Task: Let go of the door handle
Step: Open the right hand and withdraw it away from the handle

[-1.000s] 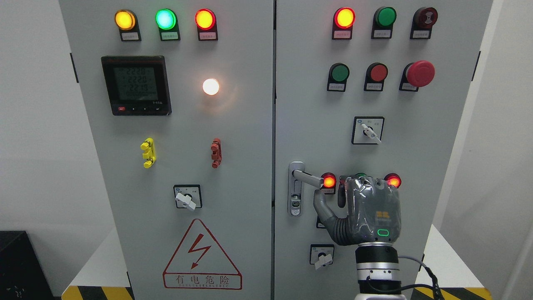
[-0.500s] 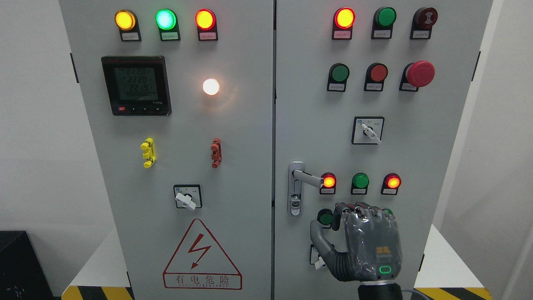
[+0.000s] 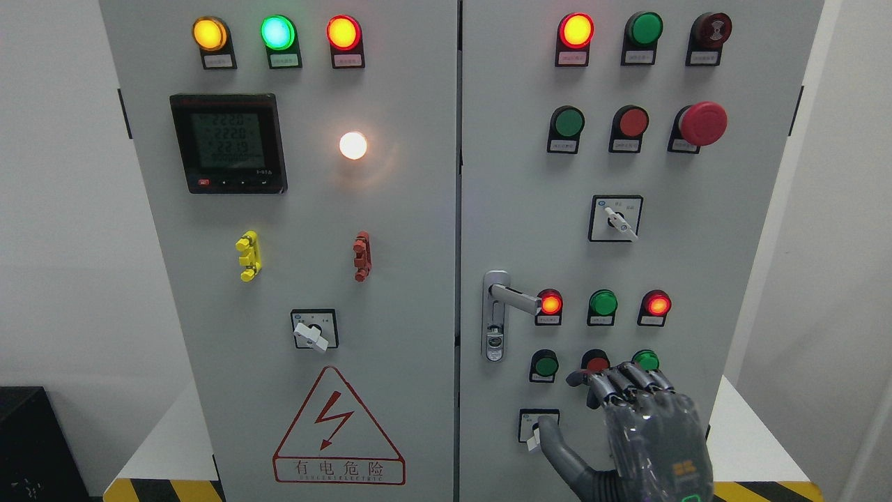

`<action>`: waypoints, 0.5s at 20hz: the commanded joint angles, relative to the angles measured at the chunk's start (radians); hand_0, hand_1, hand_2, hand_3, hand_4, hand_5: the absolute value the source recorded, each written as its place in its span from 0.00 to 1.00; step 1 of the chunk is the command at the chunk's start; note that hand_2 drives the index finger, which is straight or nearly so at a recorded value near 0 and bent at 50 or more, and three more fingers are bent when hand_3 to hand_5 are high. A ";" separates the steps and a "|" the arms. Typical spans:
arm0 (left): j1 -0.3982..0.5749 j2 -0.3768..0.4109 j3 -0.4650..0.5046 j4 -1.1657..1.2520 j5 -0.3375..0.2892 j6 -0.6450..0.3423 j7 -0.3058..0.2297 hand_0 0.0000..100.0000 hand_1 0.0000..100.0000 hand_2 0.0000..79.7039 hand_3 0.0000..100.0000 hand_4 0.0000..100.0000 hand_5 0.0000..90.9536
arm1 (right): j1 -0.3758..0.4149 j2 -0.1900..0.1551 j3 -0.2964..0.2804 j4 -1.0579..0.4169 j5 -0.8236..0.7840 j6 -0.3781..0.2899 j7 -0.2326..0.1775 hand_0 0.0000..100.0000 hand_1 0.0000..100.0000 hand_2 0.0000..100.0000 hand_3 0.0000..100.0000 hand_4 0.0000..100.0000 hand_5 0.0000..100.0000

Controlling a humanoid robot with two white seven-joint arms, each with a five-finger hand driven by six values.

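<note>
The silver door handle (image 3: 514,298) juts out level from its lock plate (image 3: 495,317) at the left edge of the right cabinet door (image 3: 529,209). Nothing touches it. My right hand (image 3: 627,432), grey with a clear cover, rises from the bottom edge right of the middle, well below and to the right of the handle. Its fingers (image 3: 620,383) are loosely bent and hold nothing; the thumb (image 3: 554,439) sticks out to the left. The left arm does not show.
Lamps and push buttons (image 3: 603,303) fill the right door, with a red mushroom stop button (image 3: 704,123) and a rotary switch (image 3: 614,217). Another switch (image 3: 535,427) sits beside my thumb. The left door carries a meter (image 3: 228,143) and a warning triangle (image 3: 338,429).
My right hand has dropped from beside the handle's tip down to the bottom of the picture and drifted right. The handle stays level and did not move.
</note>
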 commanded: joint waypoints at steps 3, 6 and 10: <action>0.000 0.000 -0.021 -0.020 0.000 0.000 0.000 0.00 0.00 0.03 0.09 0.01 0.00 | 0.011 -0.002 -0.193 -0.055 -0.095 -0.021 0.013 0.33 0.29 0.00 0.00 0.00 0.00; 0.000 0.000 -0.021 -0.020 0.000 0.000 0.000 0.00 0.00 0.03 0.09 0.01 0.00 | 0.008 -0.002 -0.188 -0.052 -0.095 -0.019 0.015 0.32 0.29 0.00 0.00 0.00 0.00; 0.000 0.000 -0.021 -0.020 0.000 0.000 0.000 0.00 0.00 0.03 0.09 0.01 0.00 | -0.033 -0.002 -0.179 -0.049 -0.095 -0.021 0.018 0.33 0.29 0.00 0.00 0.00 0.00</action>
